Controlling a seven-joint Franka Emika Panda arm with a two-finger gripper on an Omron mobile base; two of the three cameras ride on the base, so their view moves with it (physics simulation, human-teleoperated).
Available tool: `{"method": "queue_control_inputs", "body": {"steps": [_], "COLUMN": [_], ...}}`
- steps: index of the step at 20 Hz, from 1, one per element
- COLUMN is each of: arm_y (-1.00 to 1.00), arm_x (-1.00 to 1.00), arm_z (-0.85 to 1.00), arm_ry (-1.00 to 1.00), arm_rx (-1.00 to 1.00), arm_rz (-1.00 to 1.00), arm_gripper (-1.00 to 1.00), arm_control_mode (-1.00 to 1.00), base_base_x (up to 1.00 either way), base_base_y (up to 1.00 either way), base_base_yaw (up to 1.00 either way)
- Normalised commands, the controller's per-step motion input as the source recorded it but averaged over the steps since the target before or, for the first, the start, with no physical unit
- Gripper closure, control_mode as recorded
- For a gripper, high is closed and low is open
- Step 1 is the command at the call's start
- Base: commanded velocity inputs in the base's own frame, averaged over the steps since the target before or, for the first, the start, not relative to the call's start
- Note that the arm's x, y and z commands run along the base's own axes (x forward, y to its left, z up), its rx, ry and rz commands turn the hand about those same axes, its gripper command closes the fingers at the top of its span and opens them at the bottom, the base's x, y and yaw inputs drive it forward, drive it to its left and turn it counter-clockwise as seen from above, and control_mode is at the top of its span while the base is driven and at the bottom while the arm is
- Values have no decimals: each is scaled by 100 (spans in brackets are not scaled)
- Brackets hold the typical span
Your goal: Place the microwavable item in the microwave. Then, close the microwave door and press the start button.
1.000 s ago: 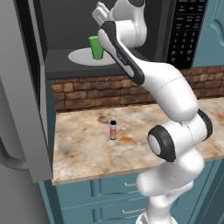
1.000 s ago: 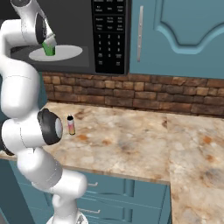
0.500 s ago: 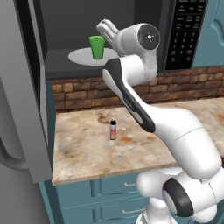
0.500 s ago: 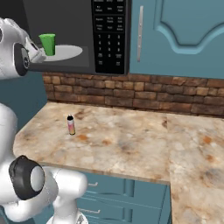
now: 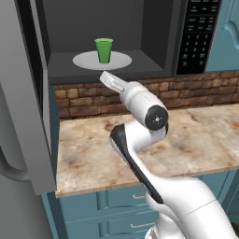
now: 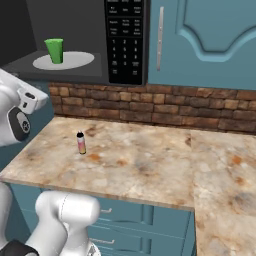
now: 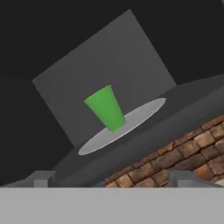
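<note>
Green cup point(image 5: 103, 49): stands upright on the white turntable plate point(image 5: 84, 60), upper middle of the left base view; upper left of the right base view point(image 6: 55, 50); centre of the hand view point(image 7: 106, 107), where it appears tilted because the view is rolled
Microwave point(image 5: 154, 37): cavity open and dark, plate lying flat on its floor; black keypad panel point(image 6: 125, 42) to the right of the cavity
Microwave door point(image 5: 23, 107): swung wide open, along the left edge of the left base view, its curved bar handle point(image 5: 11, 170) at lower left
Gripper point(image 7: 113, 180): jaws spread wide apart with nothing between them; the two finger tips point(image 7: 41, 178) rise at the bottom of the hand view, below and clear of the cup
Arm point(image 5: 144, 140): rises from lower right of the left base view, wrist just under the microwave's front edge
Pink bottle point(image 6: 80, 143): upright on the marble counter point(image 6: 150, 165), left of centre in the right base view
Brick backsplash point(image 6: 150, 107): runs beneath the microwave and the teal cabinet point(image 6: 205, 42)
</note>
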Motion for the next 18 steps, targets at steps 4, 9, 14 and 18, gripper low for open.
{"method": "queue_control_inputs", "body": {"steps": [4,9,14,18], "arm_y": [0,28,52,37], "arm_x": [-21,-92,-86,-76], "arm_z": [-14,0,0,-8], "arm_ry": [0,-27,-25,-12], "arm_rx": [-9,-14,-10,-5], "arm_rz": [0,-5,-5,0], "arm_gripper": [-100,-100,-100,-100], "arm_control_mode": [-100,-100,-100,-100], "base_base_x": [0,0,0,0], "base_base_y": [0,0,0,0], "base_base_yaw": [0,0,0,0]}}
